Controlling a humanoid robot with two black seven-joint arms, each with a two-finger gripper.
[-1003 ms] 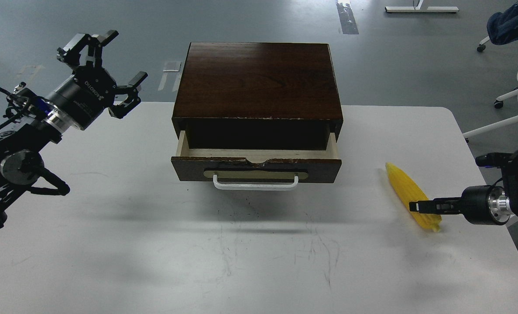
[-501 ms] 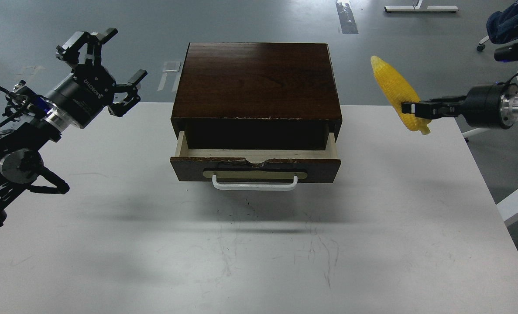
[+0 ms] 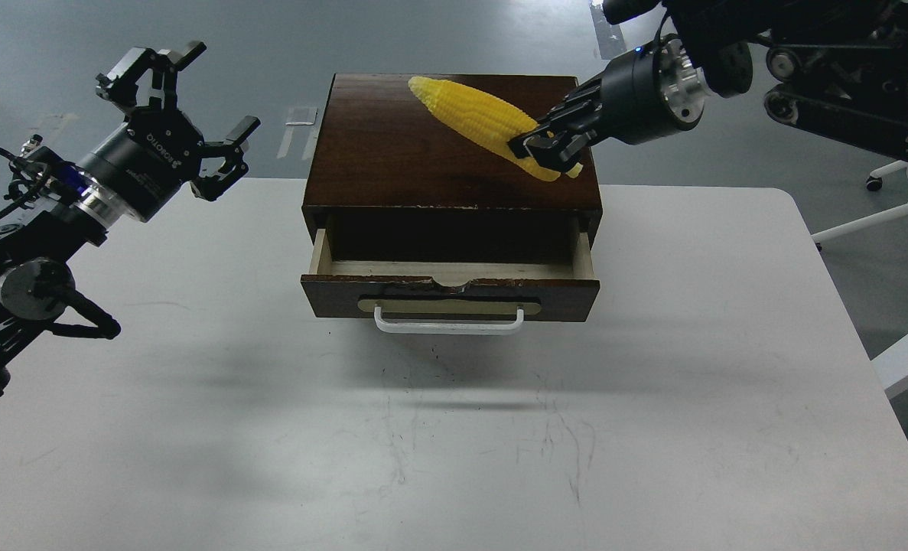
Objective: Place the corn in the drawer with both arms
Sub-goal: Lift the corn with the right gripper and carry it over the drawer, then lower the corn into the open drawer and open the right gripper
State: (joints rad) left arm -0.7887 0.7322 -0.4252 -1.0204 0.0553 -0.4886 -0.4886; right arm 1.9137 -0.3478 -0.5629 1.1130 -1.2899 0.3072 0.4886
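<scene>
The yellow corn [image 3: 473,116] is held in the air above the dark brown cabinet top [image 3: 392,153], tilted with its tip to the upper left. My right gripper [image 3: 541,148] is shut on the corn's thick end. The drawer [image 3: 450,295] stands pulled partly open, with its white handle [image 3: 447,322] facing me and a strip of pale wood showing inside. My left gripper [image 3: 182,115] is open and empty, raised to the left of the cabinet.
The cabinet stands on a white table [image 3: 454,428]. White chair legs [image 3: 882,207] show beyond the table's right edge. The right arm's links [image 3: 844,69] reach in from the upper right.
My right gripper lifted the corn from the table's right side, then carried it up and left to above the cabinet top. The left arm has barely moved.
</scene>
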